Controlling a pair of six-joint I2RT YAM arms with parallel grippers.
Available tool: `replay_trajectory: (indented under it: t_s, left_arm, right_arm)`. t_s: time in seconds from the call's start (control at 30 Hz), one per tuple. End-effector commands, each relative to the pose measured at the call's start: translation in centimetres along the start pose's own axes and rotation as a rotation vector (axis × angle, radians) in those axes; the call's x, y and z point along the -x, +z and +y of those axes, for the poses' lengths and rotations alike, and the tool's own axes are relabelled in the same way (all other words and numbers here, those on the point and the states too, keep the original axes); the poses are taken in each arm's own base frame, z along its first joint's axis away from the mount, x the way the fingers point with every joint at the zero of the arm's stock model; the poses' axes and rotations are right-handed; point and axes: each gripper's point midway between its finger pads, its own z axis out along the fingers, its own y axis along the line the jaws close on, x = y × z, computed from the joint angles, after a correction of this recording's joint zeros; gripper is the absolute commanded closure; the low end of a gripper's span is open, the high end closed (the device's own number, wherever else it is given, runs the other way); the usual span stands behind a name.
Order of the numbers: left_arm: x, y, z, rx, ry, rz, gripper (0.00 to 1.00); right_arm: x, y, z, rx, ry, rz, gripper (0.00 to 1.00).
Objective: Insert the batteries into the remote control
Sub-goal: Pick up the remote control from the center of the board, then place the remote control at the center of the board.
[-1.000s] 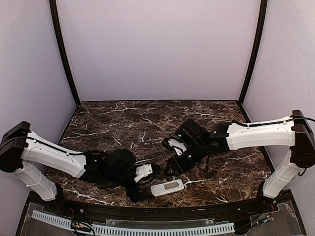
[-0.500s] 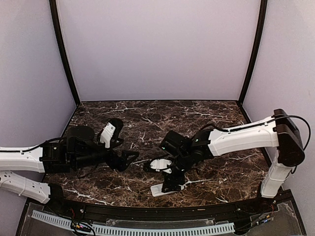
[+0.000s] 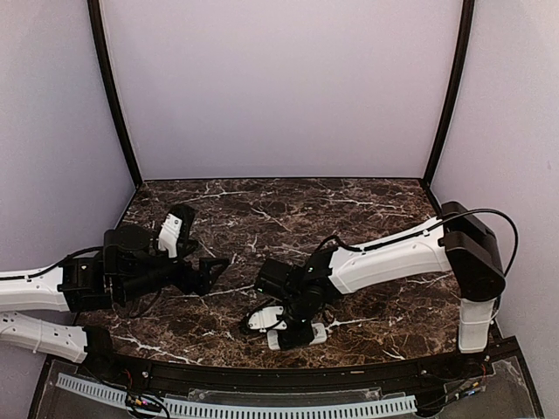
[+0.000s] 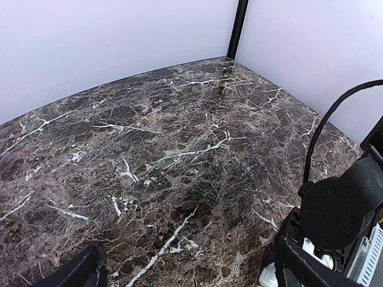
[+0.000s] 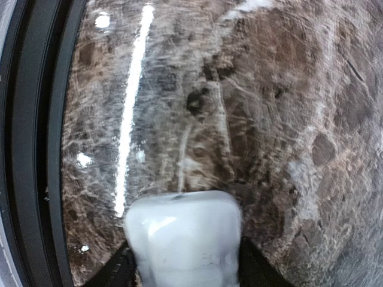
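Note:
The white remote control (image 3: 307, 335) lies near the table's front edge, mostly covered by my right gripper (image 3: 293, 327). In the right wrist view its rounded white end (image 5: 182, 239) fills the gap between my dark fingers (image 5: 116, 269), so the right gripper (image 5: 182, 269) looks shut on it. A white corner of it shows in the left wrist view (image 4: 267, 277). My left gripper (image 3: 214, 264) is open and empty, held above the table to the left of the remote control; its view shows it wide open (image 4: 188, 272). No batteries are in view.
The dark marble table (image 3: 279, 209) is walled by pale panels at the back and sides. A black rim (image 5: 36, 149) runs along the front edge right beside the remote control. The right arm (image 4: 338, 209) fills the right of the left wrist view.
My left arm has pulled back to the left, away from the remote control, and lifted. My right gripper has come down and forward onto the remote control at the front edge.

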Motion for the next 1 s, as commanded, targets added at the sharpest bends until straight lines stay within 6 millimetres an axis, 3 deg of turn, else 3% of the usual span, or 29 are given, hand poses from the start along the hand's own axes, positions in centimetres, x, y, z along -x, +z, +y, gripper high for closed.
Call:
replay_trajectory:
  t_s: [0.0,0.17,0.3,0.37,0.47,0.57,0.63,0.73,0.97]
  left_arm:
    - [-0.9,-0.2,0.6,0.014,0.033,0.015,0.04]
    - [-0.7,-0.2,-0.4,-0.039,0.07,0.013,0.05]
    - [0.4,-1.4,-2.9,-0.2,0.089,-0.057,0.09]
    - [1.6,-2.3,-3.7,-0.257,0.091,-0.128,0.1]
    - [2.1,-3.1,-4.8,-0.33,0.113,-0.169,0.11]
    - [2.4,-3.4,-7.4,-0.461,0.168,-0.148,0.12]
    - [2.7,-3.4,-9.1,-0.536,0.201,-0.132,0.12]
    - [3.5,-3.3,-10.9,-0.6,0.242,-0.135,0.12]
    - [3.4,-1.6,-12.8,-0.672,0.259,-0.161,0.09]
  right_arm:
    - [-1.3,0.2,0.2,-0.003,0.01,0.081,0.58]
    - [-0.1,-1.1,0.0,-0.012,0.032,0.052,0.68]
    - [2.7,-5.3,0.0,-0.006,0.074,-0.101,0.7]
    - [4.6,-8.9,-0.5,0.007,0.128,-0.243,0.7]
    - [7.1,-16.0,-1.7,0.044,0.208,-0.545,0.71]
    - [9.6,-23.6,-2.4,0.052,0.215,-0.872,0.73]
    - [10.2,-26.8,-2.4,0.059,0.212,-0.994,0.74]
    - [10.4,-28.2,-3.2,0.012,0.24,-1.022,0.76]
    - [8.9,-27.0,-5.8,-0.116,0.362,-0.916,0.77]
